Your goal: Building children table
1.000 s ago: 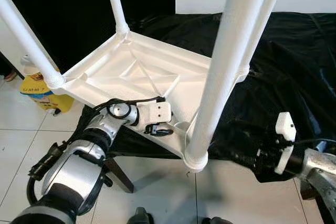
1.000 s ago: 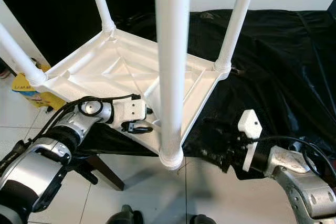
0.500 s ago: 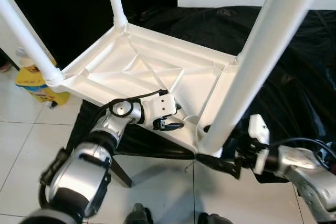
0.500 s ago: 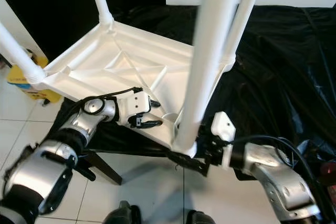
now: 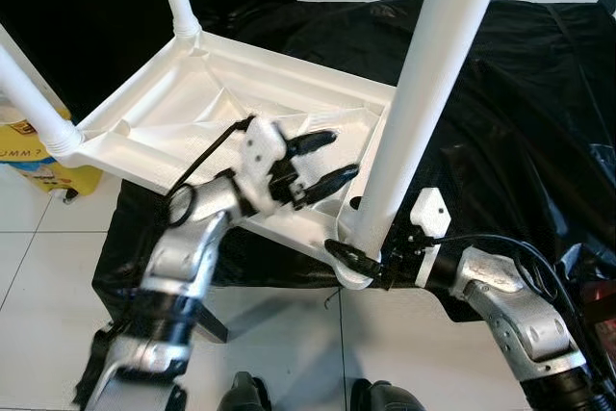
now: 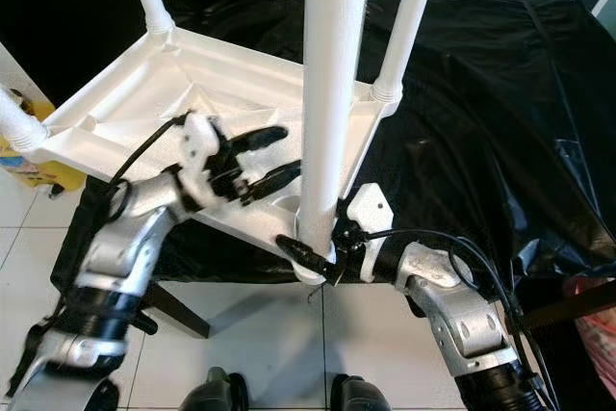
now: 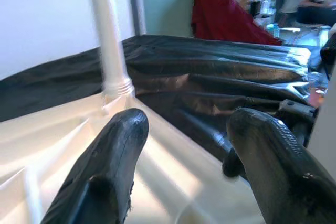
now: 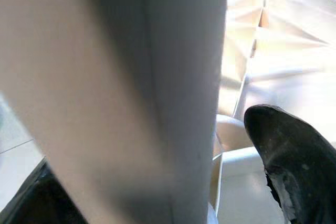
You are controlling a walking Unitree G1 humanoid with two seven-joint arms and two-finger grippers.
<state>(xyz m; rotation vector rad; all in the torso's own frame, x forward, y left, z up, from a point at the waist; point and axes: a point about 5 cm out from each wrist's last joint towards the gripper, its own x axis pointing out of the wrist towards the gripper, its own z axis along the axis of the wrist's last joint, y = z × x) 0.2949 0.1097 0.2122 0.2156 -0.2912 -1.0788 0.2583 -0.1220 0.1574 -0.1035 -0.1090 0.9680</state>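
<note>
- The left gripper [image 5: 322, 156] has lifted off the near rim, where it sat a second ago, and now hovers above the underside of the table [image 5: 173, 113], its fingers spread and holding nothing.
- The right gripper [image 6: 306, 255] has come in from well off to the side and now sits at the foot of the near leg [image 5: 423, 93], one finger on each side of the tube where it enters its corner socket; the fingers straddle the leg (whether they actually press on it I cannot tell).
- My reading: the work has passed from the left arm to the right, and the step in hand is seating or steadying this last leg, since the other legs already stand in their corners.
- The table lies upside down on a black cloth [image 5: 520, 93], its near corner hanging over the cloth's front edge above the tiled floor [image 5: 38, 267].
- The table is smooth, glossy white plastic, its underside braced by raised ribs running diagonally; the legs are plain round tubes ending in ringed collars.
- The cloth is thin, shiny and heavily creased.
- A yellow container [image 5: 38, 166] stands on the floor beyond the far left corner.
</note>
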